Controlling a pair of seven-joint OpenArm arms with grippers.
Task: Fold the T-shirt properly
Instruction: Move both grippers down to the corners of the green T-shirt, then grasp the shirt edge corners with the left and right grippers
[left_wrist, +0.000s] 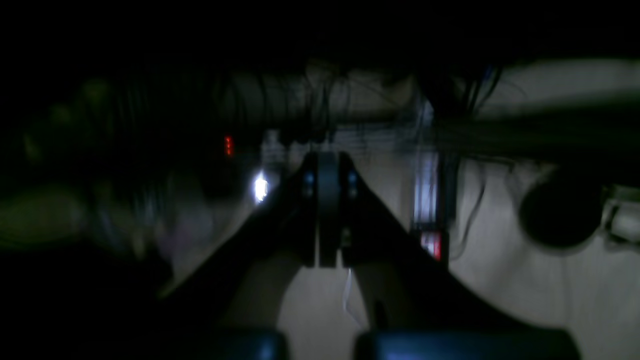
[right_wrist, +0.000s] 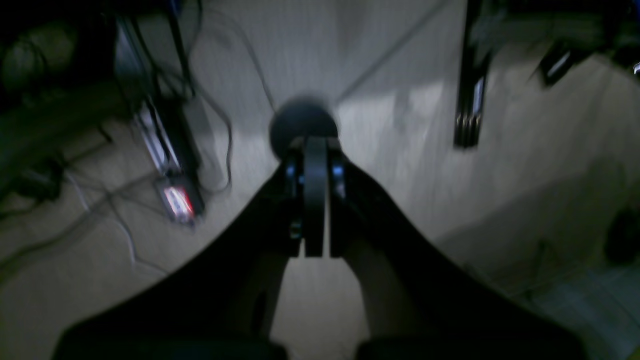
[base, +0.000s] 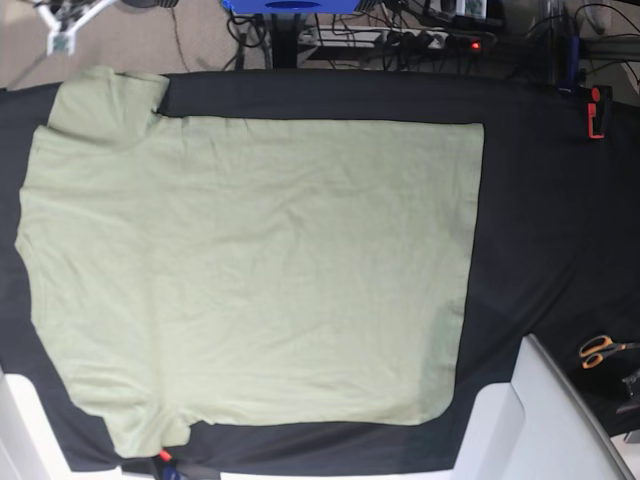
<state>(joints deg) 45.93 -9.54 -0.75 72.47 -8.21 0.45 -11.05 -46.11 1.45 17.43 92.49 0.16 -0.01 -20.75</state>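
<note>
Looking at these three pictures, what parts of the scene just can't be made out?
- T-shirt: base view only. Its collar side is in frame near the left edge, but neckline and label are unseen.
- Left end effector: left wrist view is dark and blurred; it looks closed, background unreadable.
- Right end effector: right wrist view is blurred; it seems closed, pointing at floor and cables, not the shirt.
- Scissors: base view, small, near the right edge.
</note>
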